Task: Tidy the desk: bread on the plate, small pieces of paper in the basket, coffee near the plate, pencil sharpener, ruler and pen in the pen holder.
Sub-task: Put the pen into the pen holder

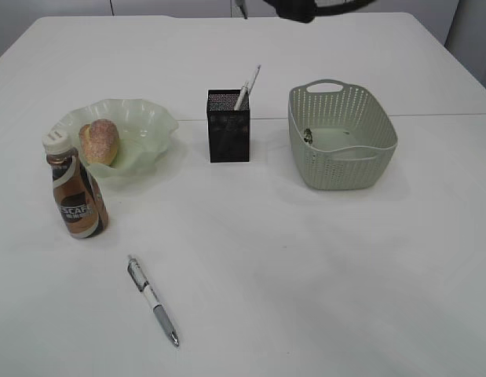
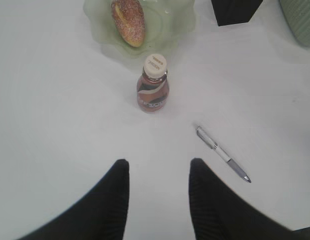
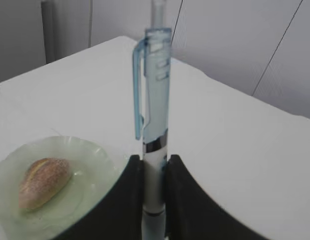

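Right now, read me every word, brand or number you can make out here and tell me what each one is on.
"ESCAF": white letters on the dark label of the coffee bottle, seemingly part of a longer brand name that wraps out of sight.
Smaller line under that: too blurred to read.
Bottle's white cap: faint print, too small to read.
Pen on the desk, pen held in the right fingers, pen holder, basket: no readable text.

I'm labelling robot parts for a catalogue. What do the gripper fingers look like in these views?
The left gripper has two matte black fingers with rounded tips that broaden toward the base, and a faint ribbed texture on the inner faces. The right gripper has the same black fingers. No cables or markings show. In the exterior view only a dark blurred part shows at the top.
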`<state>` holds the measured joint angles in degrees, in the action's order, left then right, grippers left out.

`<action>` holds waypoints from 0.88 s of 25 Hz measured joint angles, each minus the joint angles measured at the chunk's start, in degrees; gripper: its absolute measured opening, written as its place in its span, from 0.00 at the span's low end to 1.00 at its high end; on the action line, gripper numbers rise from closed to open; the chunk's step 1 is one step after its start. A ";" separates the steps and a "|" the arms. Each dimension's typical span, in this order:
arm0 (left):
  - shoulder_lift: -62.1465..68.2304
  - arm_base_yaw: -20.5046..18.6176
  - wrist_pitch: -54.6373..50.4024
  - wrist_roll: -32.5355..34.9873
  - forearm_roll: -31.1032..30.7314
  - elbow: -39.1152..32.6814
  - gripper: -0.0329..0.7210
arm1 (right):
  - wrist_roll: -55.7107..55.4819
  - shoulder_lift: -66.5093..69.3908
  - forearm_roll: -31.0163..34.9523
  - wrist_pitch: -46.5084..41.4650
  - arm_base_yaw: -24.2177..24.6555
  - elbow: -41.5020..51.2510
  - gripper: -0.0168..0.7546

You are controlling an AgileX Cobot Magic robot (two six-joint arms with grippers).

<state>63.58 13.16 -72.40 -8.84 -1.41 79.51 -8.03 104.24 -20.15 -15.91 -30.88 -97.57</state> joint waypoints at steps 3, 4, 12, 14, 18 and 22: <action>0.00 0.00 0.00 0.00 0.00 0.00 0.43 | -0.20 0.00 0.00 10.13 3.50 4.79 0.14; 0.00 0.00 0.00 0.00 0.00 0.00 0.43 | -0.34 0.00 0.10 14.03 4.58 6.48 0.14; 0.00 0.00 0.00 0.00 -0.68 0.00 0.43 | -0.50 3.41 0.00 32.06 7.56 11.63 0.14; 0.00 0.00 0.00 0.00 -0.81 0.00 0.43 | -0.59 6.42 0.00 36.77 7.81 11.71 0.14; 0.00 0.00 0.00 0.00 -0.81 0.00 0.43 | -0.59 11.91 1.96 42.95 8.09 11.85 0.14; 0.00 0.00 0.00 0.00 -0.81 0.00 0.43 | -0.59 16.35 5.08 47.53 8.49 11.85 0.14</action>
<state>63.58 13.16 -72.40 -8.84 -2.22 79.51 -8.62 120.59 -15.08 31.62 -22.39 -85.72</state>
